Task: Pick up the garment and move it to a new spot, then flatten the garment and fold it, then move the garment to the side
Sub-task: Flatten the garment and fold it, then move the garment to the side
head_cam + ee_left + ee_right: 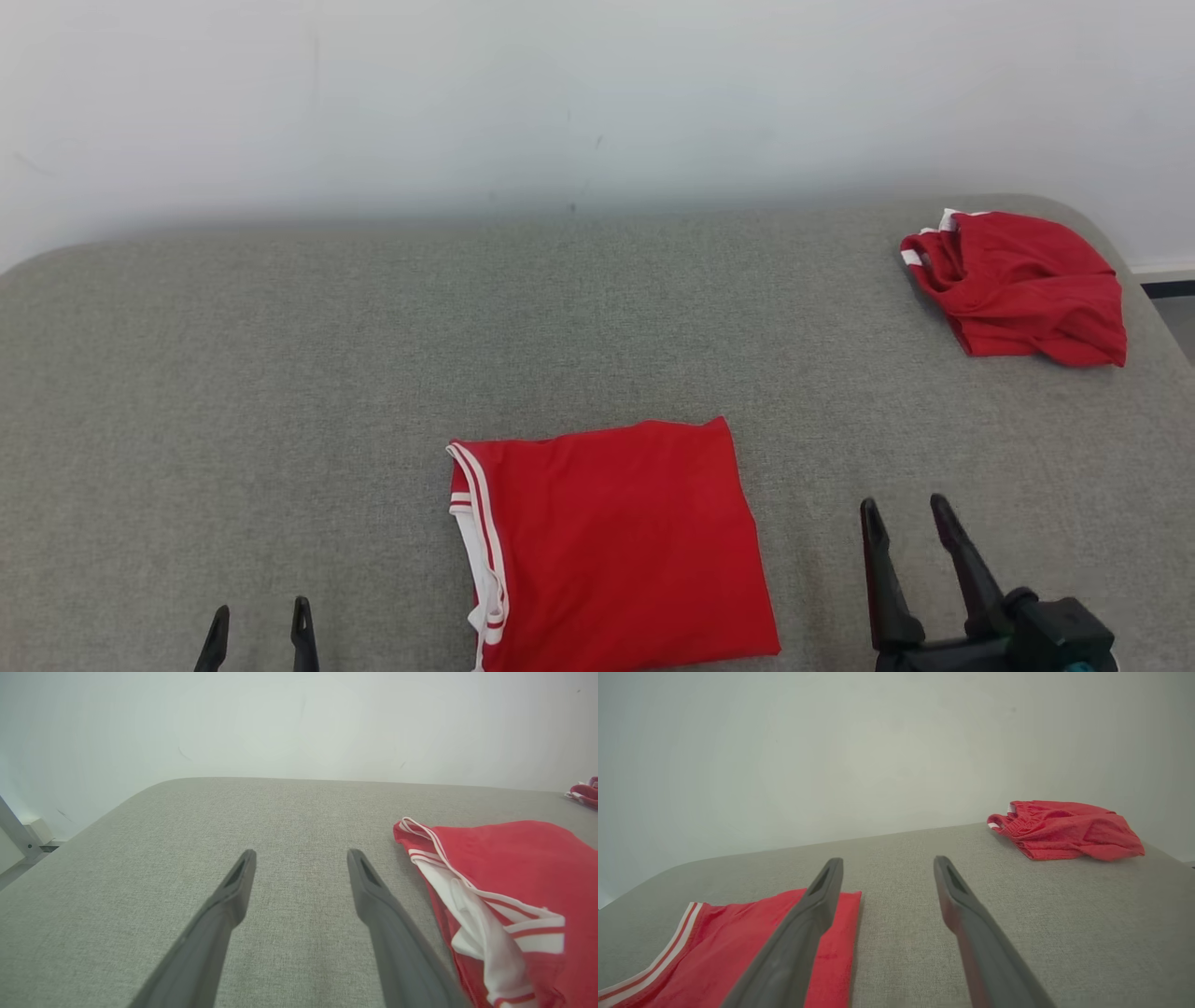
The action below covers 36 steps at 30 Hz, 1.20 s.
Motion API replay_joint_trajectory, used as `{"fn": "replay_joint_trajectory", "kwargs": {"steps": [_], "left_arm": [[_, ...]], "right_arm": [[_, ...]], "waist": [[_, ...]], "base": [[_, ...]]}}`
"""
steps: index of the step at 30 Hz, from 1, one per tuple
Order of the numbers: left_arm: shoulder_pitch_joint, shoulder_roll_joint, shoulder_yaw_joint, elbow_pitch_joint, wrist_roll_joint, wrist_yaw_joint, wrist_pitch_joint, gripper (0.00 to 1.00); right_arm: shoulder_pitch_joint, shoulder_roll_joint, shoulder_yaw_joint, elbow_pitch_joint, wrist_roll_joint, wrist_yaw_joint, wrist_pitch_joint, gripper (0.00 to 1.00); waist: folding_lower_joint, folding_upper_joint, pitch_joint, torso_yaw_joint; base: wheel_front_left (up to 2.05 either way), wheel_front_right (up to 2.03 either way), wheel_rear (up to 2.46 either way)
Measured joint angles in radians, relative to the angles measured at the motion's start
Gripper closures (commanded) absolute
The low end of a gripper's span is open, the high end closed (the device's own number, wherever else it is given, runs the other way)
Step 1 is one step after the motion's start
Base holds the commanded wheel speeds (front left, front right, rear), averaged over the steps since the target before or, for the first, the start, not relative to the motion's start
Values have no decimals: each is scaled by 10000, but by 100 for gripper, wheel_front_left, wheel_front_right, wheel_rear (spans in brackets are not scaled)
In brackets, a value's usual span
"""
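Observation:
A red garment with white-striped trim (616,546) lies folded into a flat rectangle on the grey surface at the near middle, its trimmed edge to the left. It also appears at the right of the left wrist view (509,896) and at the lower left of the right wrist view (738,947). My left gripper (260,616) stands open at the lower left, well left of the garment, with nothing between its fingers (233,896). To the garment's right, my right gripper (907,519) is open and holds nothing, its fingers (962,900) over bare fabric.
A second red garment (1022,285) lies crumpled at the far right corner of the grey padded surface (280,373), seen too in the right wrist view (1064,830). A pale wall rises behind. The surface's rounded edges drop off at both sides.

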Motion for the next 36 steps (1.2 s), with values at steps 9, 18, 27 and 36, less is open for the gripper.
{"fn": "replay_joint_trajectory", "kwargs": {"steps": [9, 18, 27, 36], "left_arm": [[74, 0, -48, -123, -77, 86, 0, 0], [148, 0, -125, -35, 182, 512, 0, 0], [177, 0, -161, 46, 222, 522, 0, 0], [160, 0, -161, 132, 188, 454, 0, 0]], "right_arm": [[316, 107, 314, 405, 184, -2, 0, 0], [323, 111, 431, 479, 119, -2, 0, 0], [265, 115, 589, 1014, -205, 0, 0, 0], [70, 115, 779, 1413, -242, -2, 0, 0]], "waist": [[0, 0, -63, -89], [0, 0, -92, -74], [0, 1, -90, -22], [0, 0, -97, 30]], "base": [[0, 0, 0], [0, 0, 0], [0, 0, 0], [0, 0, 0]]}}
